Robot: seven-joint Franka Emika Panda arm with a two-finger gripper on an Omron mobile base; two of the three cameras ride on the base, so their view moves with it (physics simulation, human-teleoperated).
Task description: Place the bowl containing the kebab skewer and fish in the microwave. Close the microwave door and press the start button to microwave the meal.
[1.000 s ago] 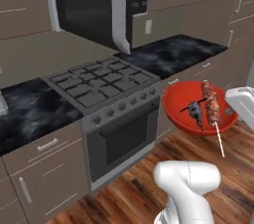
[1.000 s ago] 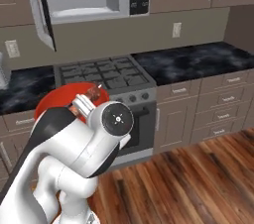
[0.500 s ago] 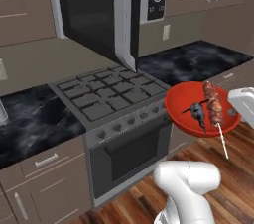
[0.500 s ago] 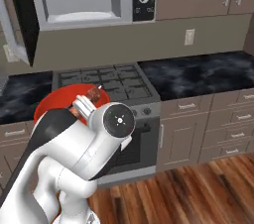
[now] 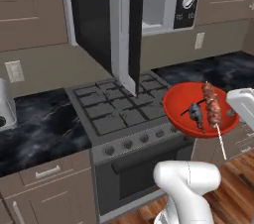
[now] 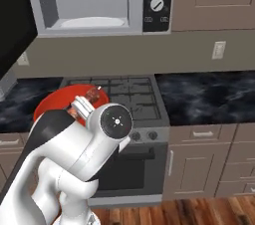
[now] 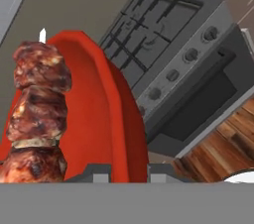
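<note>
The red bowl [image 5: 184, 102] hangs in the air in front of the stove, level, with my gripper [image 5: 232, 110] shut on its right rim. The kebab skewer [image 5: 212, 105] and the small dark fish [image 5: 195, 114] lie inside it. In the hand view the bowl's rim [image 7: 121, 119] runs down between my fingertips, and the skewer's meat [image 7: 37, 114] is close on the left. The microwave [image 6: 89, 0] stands above the stove with its pale inside showing. The microwave door [image 5: 101, 20] is swung wide open, its grey bar handle [image 5: 121, 29] toward me. My arm hides part of the bowl [image 6: 52, 103] in the right base view.
A gas stove [image 5: 119, 109] with an oven below sits under the microwave. Black marble counters [image 6: 209, 94] run on both sides. A silver toaster [image 5: 5, 105] stands at the far left. The microwave's control panel [image 6: 157, 0] is right of the cavity. The floor [image 7: 223, 143] is wood.
The whole picture has shifted: the base has driven closer, so the microwave and stove look larger. The bowl stays held in the same spot relative to the arm.
</note>
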